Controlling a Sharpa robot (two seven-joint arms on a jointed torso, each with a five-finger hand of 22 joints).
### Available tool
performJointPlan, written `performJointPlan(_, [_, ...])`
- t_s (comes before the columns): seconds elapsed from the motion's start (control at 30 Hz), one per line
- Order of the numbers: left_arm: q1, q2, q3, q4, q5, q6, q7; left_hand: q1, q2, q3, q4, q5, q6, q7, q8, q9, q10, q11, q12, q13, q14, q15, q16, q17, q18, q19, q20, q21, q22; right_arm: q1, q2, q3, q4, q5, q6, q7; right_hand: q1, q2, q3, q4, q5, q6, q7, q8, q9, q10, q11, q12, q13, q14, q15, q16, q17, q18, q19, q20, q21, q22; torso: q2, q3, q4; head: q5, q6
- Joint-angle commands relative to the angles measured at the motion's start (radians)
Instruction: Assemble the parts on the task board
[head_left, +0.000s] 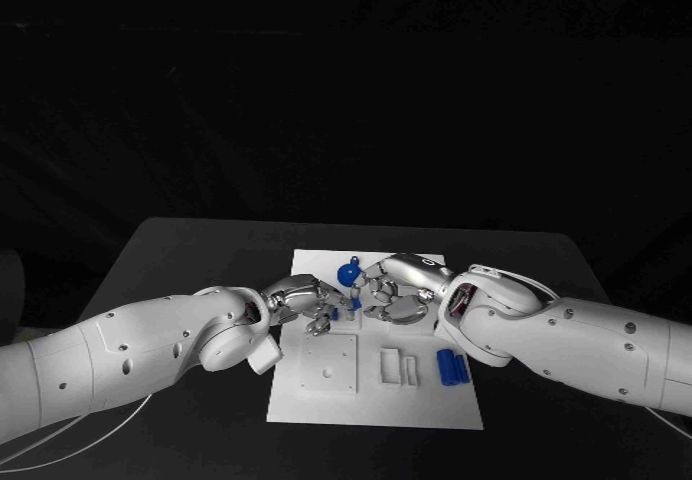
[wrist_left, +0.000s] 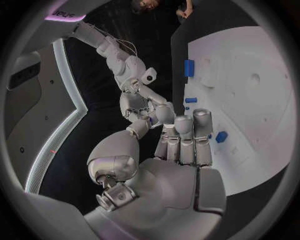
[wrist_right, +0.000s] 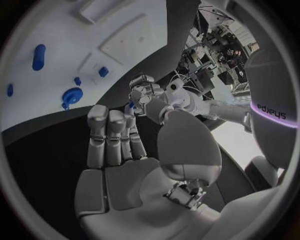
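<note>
black table (head_left: 188, 250) in a dark room, white task board (head_left: 325, 400) mid-table with blue parts (head_left: 451, 367) lying on it; we see left hand (head_left: 300, 300) and right hand (head_left: 392, 292) meeting fingertip to fingertip over its far half, likely passing a small blue piece, though we cannot tell which holds it.

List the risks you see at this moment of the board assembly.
1. The left hand and right hand meet close together over the task board; their fingers could collide.
2. Which hand holds the small blue part cannot be told; a loose pinch might drop it.
3. The blue round part sits just behind the hands, and the blue cylinders lie by the right arm; a sweep could knock them.
</note>
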Motion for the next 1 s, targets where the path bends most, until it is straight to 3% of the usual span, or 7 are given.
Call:
performJointPlan(0.03, [0.002, -0.001, 0.002, -0.004, 0.04, -0.029, 0.005, 0.008, 0.018, -0.005, 0.0, 0.009, 0.069, -0.03, 0.007, 0.002, 0.001, -0.009, -0.004, -0.001, -0.02, -0.024, 0.0, -0.002, -0.019, 0.001, -0.125, -0.001, 0.013, -0.003, -0.003, -0.002, 0.004, -0.012, 0.025, 0.002, -0.006, 0.002, -0.001, 0.003, -0.005, 0.014, 0.007, 0.006, 0.001, -0.001, 0.005, 0.006, 0.0, 0.0, 0.005, 0.005, 0.001, 0.074, 0.003, -0.004, 0.003, 0.015, 0.0, 0.0003, -0.0002, 0.001, -0.001])
performJointPlan(0.7, [0.002, 0.002, 0.002, -0.005, 0.043, -0.043, -0.01, 0.003, 0.014, -0.005, -0.008, 0.042, 0.075, -0.032, 0.01, 0.007, 0.0, -0.011, -0.005, -0.003, -0.022, -0.026, 0.002, -0.007, -0.02, 0.0, -0.126, -0.002, 0.013, -0.006, 0.0, -0.002, 0.004, -0.012, 0.013, -0.007, -0.01, 0.002, -0.003, 0.004, -0.005, 0.023, 0.011, 0.011, 0.002, -0.001, 0.009, 0.006, -0.001, 0.0, 0.007, 0.006, 0.001, 0.074, 0.004, -0.004, 0.003, 0.015, 0.0, -0.0011, 0.0014, -0.001, -0.001])
performJointPlan(1.0, [0.002, 0.0, 0.002, -0.007, 0.009, -0.103, -0.054, 0.009, 0.004, -0.003, -0.01, 0.043, 0.084, -0.035, 0.014, 0.011, -0.001, -0.014, -0.006, -0.003, -0.022, -0.028, 0.003, -0.009, -0.019, 0.002, -0.128, -0.001, 0.013, -0.006, -0.002, -0.002, -0.003, 0.002, -0.01, -0.014, -0.015, -0.003, -0.005, 0.008, -0.004, 0.018, 0.015, 0.007, -0.001, -0.001, 0.013, 0.006, -0.002, 0.0, 0.012, 0.006, 0.0, 0.074, 0.004, -0.005, 0.003, 0.014, 0.0, -0.0009, 0.0005, -0.001, 0.0])
